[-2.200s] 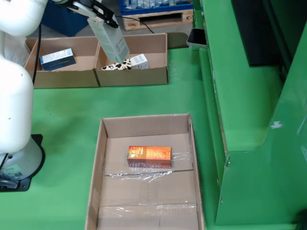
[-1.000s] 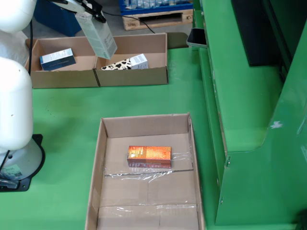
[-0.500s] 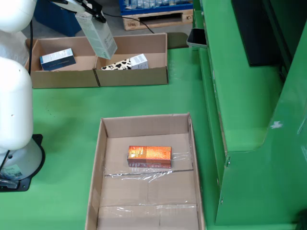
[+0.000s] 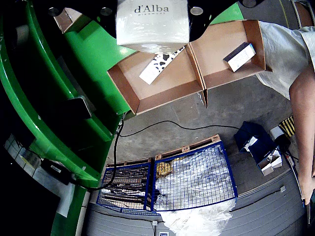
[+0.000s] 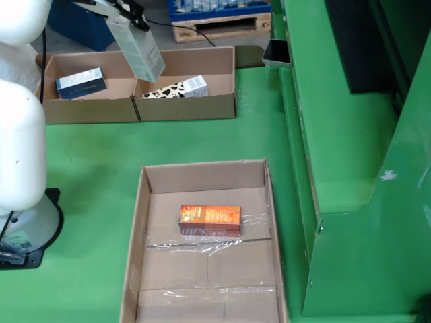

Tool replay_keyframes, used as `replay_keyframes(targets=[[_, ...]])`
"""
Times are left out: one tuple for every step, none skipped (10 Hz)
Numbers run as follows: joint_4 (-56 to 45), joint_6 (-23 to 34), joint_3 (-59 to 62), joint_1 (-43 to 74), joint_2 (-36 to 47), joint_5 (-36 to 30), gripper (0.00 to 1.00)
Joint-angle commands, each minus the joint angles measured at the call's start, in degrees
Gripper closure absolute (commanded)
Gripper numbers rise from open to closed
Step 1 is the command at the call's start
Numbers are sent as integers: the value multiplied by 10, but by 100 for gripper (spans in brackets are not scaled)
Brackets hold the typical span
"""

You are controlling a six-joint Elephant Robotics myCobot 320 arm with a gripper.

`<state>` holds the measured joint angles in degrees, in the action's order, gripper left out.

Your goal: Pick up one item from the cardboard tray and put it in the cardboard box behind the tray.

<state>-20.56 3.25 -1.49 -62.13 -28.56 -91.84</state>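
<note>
- Green worktop (image 5: 202, 141) carries the cardboard tray (image 5: 141, 222) in front and the twin-bay cardboard box (image 5: 222, 101) behind;
- gripper (image 5: 128, 13) holds a tall grey carton (image 5: 137, 48), hanging long axis tilted over the divider, right bay just beside;
- orange packet (image 5: 209, 219) lies in the tray.

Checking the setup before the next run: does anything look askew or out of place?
Mostly tidy. The carton held by the tool hangs tilted above the two back boxes. Loose clear film lies wrinkled in the tray beside the orange box.
</note>
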Motion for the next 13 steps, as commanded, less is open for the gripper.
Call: replay_keyframes(targets=[[47,13,15,29,-12,-20,100],[64,19,15,38,-21,-24,100],[64,19,15,38,-21,-24,100],[91,25,15,45,-31,-23,100],[126,32,15,49,-44,-20,100],[163,36,15,53,-59,-16,100],[210,41,15,56,-77,-7,100],[239,44,15,56,-88,2,100],[269,48,15,53,-98,16,100],[303,53,15,47,-109,38,100],[332,58,15,40,-120,62,100],[364,67,15,32,-131,93,100],[399,78,15,22,-143,134,100]])
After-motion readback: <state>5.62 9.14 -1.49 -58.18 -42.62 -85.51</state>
